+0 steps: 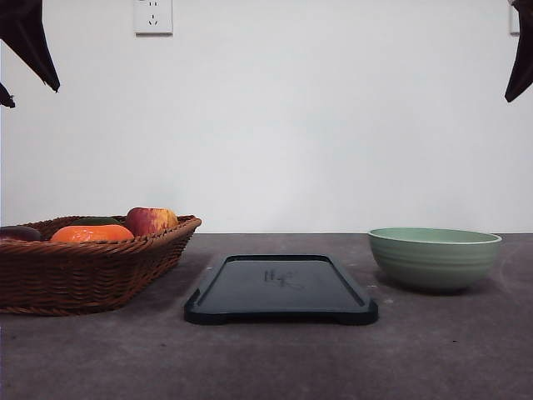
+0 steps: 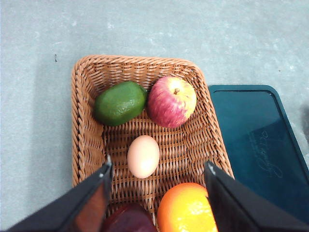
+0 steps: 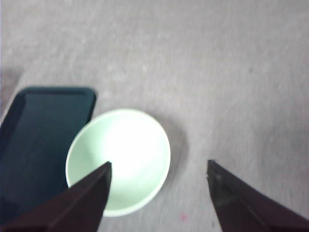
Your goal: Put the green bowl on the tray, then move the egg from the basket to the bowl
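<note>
Here, in the front view, the green bowl (image 1: pixel 435 257) stands on the grey table (image 1: pixel 266 358) to the right of the tray (image 1: pixel 281 287), near it but apart, so the first step is not yet done. The tray is bare and lies between the bowl and the basket (image 1: pixel 92 267), which holds an apple (image 1: pixel 150 220) and an orange fruit (image 1: pixel 92 234). Faint scribbled marks are on the tray floor, but I cannot read them. A wall socket (image 1: pixel 153 16) is high on the white wall, with no readable label.

In the left wrist view, the left gripper (image 2: pixel 157 193) hangs above the basket with its fingers apart and nothing between them. The egg (image 2: pixel 143 156) lies on the basket floor, close to the apple, a green fruit (image 2: pixel 119 102) and the orange fruit. The writing on the tray looks like a signature, not legible.

In the right wrist view, the right gripper (image 3: pixel 158 191) hovers over the bowl, fingers spread wide and empty. The bowl is just beside the tray edge.

I judge that the bowl step is in hand: the right gripper must descend, close on the near rim, and carry the bowl to the tray.
</note>
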